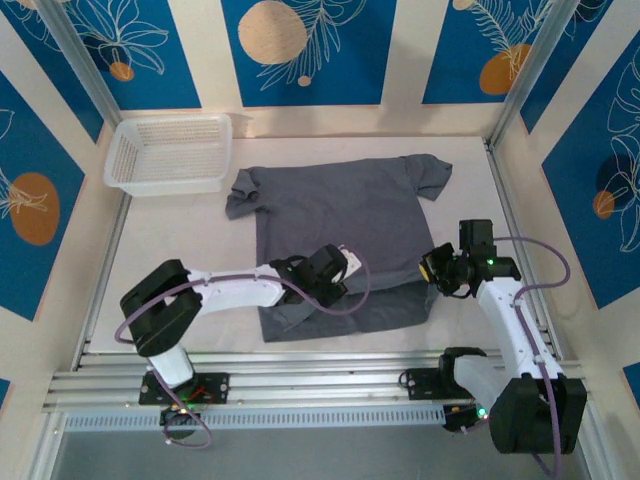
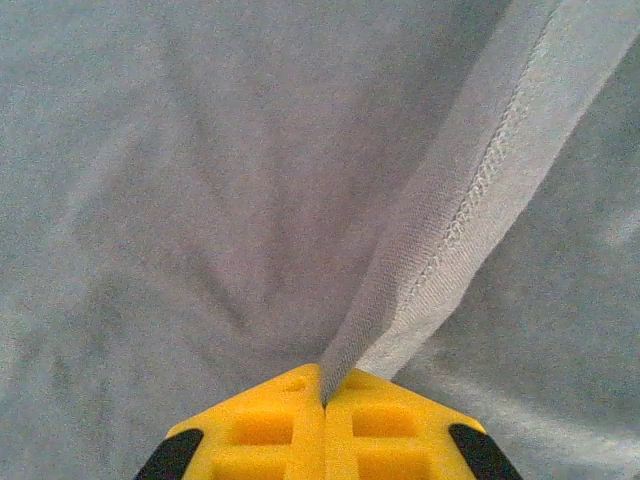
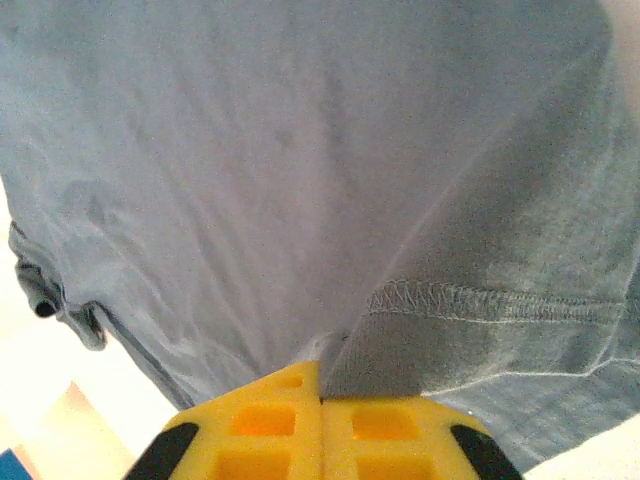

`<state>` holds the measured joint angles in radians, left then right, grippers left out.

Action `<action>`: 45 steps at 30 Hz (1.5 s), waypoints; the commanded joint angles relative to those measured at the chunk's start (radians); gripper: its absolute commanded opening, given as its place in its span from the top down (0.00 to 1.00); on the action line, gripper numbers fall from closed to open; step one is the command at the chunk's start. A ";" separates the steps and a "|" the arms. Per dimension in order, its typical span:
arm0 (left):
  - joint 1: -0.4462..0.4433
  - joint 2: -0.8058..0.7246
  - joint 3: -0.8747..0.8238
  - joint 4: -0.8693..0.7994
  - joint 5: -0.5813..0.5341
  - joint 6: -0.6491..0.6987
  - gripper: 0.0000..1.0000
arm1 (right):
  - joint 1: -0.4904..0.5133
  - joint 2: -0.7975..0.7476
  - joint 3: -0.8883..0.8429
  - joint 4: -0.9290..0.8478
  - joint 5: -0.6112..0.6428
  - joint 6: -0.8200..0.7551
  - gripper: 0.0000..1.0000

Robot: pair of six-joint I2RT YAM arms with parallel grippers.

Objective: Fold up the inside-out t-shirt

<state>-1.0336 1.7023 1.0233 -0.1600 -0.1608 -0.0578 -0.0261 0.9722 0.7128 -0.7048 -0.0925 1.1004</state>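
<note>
Top external, t-shirt (image 1: pixel 340 215) lengthwise near-far, sleeves far

Bright, even light from overhead; only faint shadows lie on the t-shirt (image 1: pixel 340 200). Both wrist views look soft and hazy.

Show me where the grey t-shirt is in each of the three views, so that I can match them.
Top external: the t-shirt lies spread in the middle, its near part between the two arms.
Left wrist: its fabric is the background; the stitched hem runs from top right into the shut left fingers.
Right wrist: fabric across the upper picture, hem above the right fingers.
Shared landmark: the stitched hem.
</note>
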 commanded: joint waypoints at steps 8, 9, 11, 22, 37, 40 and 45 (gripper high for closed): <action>0.146 -0.130 0.071 0.023 0.280 -0.129 1.00 | 0.477 -0.100 -0.016 0.299 0.077 -0.428 0.68; 0.164 -0.137 0.074 0.033 0.310 -0.141 1.00 | 0.559 -0.107 -0.041 0.350 0.151 -0.460 0.69; 0.190 -0.147 0.082 0.042 0.353 -0.151 1.00 | 0.703 -0.117 -0.111 0.470 0.284 -0.514 0.74; 0.238 -0.207 0.251 -0.069 0.451 -0.191 1.00 | 1.010 0.328 -0.335 1.435 0.843 -1.117 1.00; 0.249 -0.224 0.457 -0.167 0.453 -0.163 1.00 | 0.891 0.767 -0.130 1.695 0.908 -1.295 1.00; 0.248 -0.212 0.482 -0.124 0.550 -0.157 1.00 | 0.867 0.786 -0.060 1.635 0.899 -1.270 1.00; 0.246 -0.186 0.547 -0.087 0.639 -0.183 1.00 | 0.727 0.786 0.064 1.488 0.798 -1.169 1.00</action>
<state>-0.7837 1.5124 1.5074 -0.3000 0.3813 -0.2306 0.7734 1.7641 0.7128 0.8711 0.7650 -0.1677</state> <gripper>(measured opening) 0.042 0.060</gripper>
